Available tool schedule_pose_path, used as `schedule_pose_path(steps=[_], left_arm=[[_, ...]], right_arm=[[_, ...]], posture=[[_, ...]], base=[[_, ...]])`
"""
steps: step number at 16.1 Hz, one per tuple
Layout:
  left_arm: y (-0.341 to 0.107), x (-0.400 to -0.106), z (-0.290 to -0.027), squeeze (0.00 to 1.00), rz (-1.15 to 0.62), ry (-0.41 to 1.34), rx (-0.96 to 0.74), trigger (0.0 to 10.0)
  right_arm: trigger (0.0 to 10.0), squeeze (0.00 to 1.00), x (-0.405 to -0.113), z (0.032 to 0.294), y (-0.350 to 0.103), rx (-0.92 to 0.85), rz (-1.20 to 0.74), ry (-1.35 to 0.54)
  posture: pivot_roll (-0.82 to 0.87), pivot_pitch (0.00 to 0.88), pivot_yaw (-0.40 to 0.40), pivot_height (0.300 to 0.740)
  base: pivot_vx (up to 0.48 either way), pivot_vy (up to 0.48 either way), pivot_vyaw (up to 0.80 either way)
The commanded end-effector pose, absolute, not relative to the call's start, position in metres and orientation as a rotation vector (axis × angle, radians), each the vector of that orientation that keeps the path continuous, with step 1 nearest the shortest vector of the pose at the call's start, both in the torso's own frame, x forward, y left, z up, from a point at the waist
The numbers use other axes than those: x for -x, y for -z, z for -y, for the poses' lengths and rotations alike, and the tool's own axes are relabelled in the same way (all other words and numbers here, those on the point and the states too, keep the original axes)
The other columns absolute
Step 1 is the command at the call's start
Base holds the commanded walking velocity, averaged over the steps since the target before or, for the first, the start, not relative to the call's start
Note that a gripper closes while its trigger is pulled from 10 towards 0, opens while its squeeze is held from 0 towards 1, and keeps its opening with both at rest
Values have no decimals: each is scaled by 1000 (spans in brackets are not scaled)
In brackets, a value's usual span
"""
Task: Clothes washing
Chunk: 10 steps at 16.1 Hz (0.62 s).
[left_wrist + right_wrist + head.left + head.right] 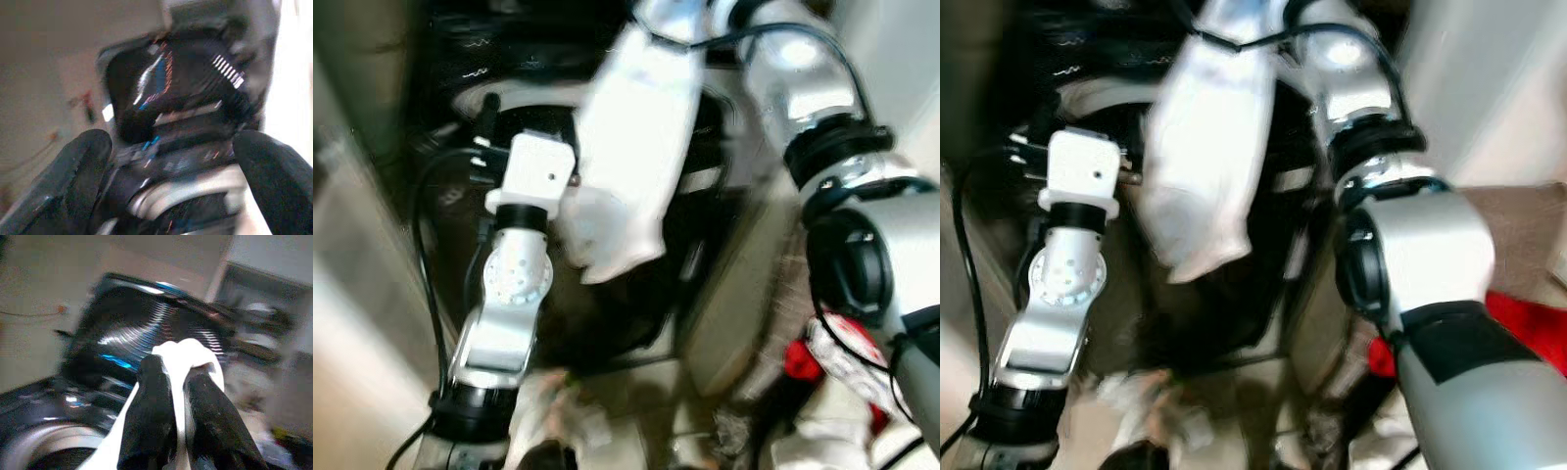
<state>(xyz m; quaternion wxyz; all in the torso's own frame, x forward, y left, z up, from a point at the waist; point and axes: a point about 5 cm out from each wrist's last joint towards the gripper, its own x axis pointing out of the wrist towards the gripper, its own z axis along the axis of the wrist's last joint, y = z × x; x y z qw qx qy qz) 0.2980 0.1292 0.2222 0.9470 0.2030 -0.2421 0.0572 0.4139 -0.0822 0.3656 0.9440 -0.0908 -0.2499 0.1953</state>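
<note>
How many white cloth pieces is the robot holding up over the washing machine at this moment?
1. A white garment hangs from the right claw, which pinches it above the dark washing machine. The left claw is open and holds nothing. Blur may hide more.

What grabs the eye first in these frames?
The white garment hanging from the right hand, whose fingers are pinched shut on it, above the dark washing machine. Next, the left hand, open beside the cloth and facing the machine. Red and white laundry lies on the floor to the right.
</note>
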Motion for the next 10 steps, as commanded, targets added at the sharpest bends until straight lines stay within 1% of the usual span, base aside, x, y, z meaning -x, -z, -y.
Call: schedule_pose_path(steps=[1, 3, 10], left_arm=[[-223, -299, -126, 0, 485, -99, -399, 10000], [-224, -298, -127, 0, 500, -109, -405, 10000], [-219, -299, -127, 0, 471, -118, -408, 10000]], right_arm=[[10000, 0, -414, 89, -370, 157, 527, -375], [10000, 0, -414, 90, -368, 156, 525, -372], [10000, 0, -415, 87, -361, 150, 504, -396]], posture=[[86, 0, -86, 740], [85, 0, -85, 740], [88, 0, -89, 740]], base=[[0, -469, 481], [0, 0, 481], [0, 0, 468]])
